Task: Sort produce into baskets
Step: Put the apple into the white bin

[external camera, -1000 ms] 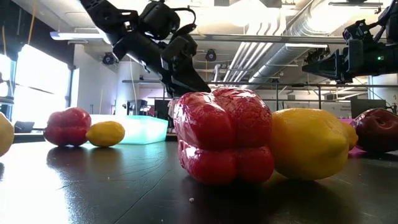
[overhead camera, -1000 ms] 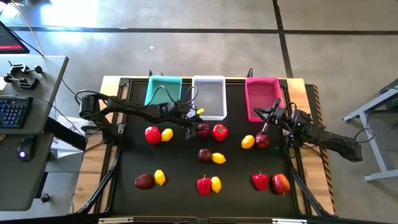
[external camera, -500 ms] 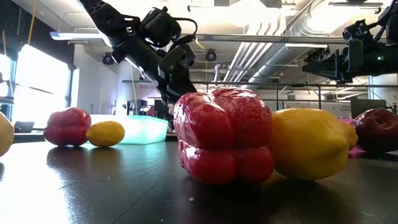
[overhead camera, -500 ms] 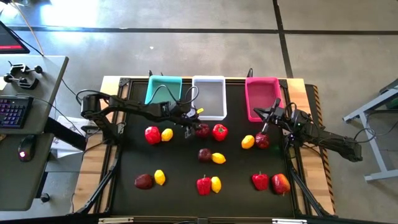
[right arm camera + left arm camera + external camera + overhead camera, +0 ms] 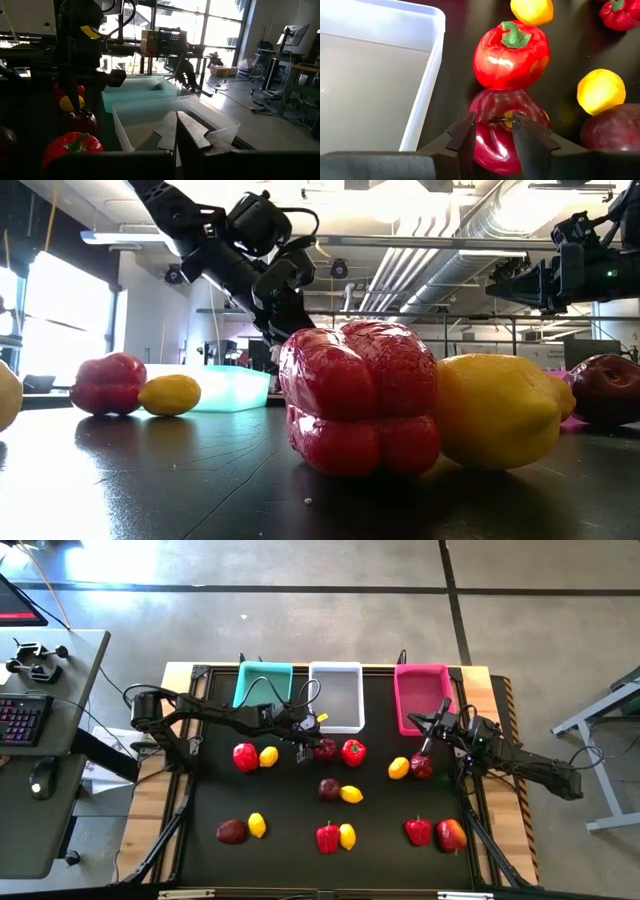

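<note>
A: What sits under the left gripper (image 5: 492,132)?
B: A glossy maroon fruit (image 5: 506,127); the fingers straddle its top, slightly apart, not yet clamped. Beyond it, touching, a red pepper (image 5: 511,54) with a green stem.
A: And further out?
B: The white bin (image 5: 335,696), between teal (image 5: 263,684) and pink (image 5: 421,696). The right gripper's (image 5: 176,131) fingers are together, empty, above the black table (image 5: 290,790).

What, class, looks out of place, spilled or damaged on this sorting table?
Nothing stands out. The teal basket, white basket and pink basket sit square along the far edge, holding no produce. The fruit lies loose on the table, unsorted. The left gripper hovers over a dark red fruit.
</note>
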### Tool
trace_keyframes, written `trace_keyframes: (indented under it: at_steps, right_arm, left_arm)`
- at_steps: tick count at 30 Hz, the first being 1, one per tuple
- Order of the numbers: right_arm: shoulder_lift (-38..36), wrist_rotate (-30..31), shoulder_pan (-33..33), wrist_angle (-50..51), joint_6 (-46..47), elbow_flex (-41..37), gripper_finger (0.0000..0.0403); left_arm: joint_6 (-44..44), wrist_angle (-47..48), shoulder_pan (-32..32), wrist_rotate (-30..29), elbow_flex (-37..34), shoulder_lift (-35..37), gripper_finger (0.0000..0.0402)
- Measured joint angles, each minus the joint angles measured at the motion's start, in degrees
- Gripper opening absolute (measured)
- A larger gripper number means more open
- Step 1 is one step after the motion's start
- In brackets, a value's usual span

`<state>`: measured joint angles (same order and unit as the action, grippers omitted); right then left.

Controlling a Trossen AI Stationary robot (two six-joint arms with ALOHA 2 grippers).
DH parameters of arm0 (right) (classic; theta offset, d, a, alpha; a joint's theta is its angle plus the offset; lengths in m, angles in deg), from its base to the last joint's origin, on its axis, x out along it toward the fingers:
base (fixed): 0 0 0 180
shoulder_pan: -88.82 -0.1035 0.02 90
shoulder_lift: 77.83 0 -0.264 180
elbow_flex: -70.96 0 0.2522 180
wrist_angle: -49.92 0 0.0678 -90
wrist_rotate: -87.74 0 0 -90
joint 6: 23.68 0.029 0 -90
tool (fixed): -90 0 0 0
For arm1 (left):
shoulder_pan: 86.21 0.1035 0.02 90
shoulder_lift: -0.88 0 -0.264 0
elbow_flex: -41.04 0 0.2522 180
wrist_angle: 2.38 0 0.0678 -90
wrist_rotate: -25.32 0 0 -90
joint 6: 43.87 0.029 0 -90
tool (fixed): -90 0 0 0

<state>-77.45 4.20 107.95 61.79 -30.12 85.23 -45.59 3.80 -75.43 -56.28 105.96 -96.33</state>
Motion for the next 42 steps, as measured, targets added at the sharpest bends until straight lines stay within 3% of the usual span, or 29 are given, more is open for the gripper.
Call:
trace_keyframes:
  at_steps: [19,23,29,42]
  right_arm:
    - [0.02,0.02,0.0,0.0,0.0,0.0,0.0]
    - [0.02,0.01,0.01,0.01,0.0,0.01,0.0]
    - [0.02,0.02,0.02,0.0,0.0,0.0,0.0]
    - [0.02,0.02,0.0,0.01,0.0,0.02,0.0]
  left_arm:
    - [0.51,-3.59,0.0,2.99,0.02,-2.8,0.0092]
    - [1.22,-3.61,0.0,2.99,0.02,-2.8,0.0071]
    - [4.33,-2.61,-0.04,2.99,-0.13,-2.98,0.0007]
    - [2.4,-2.14,0.03,3.03,-0.11,-2.35,0.0003]
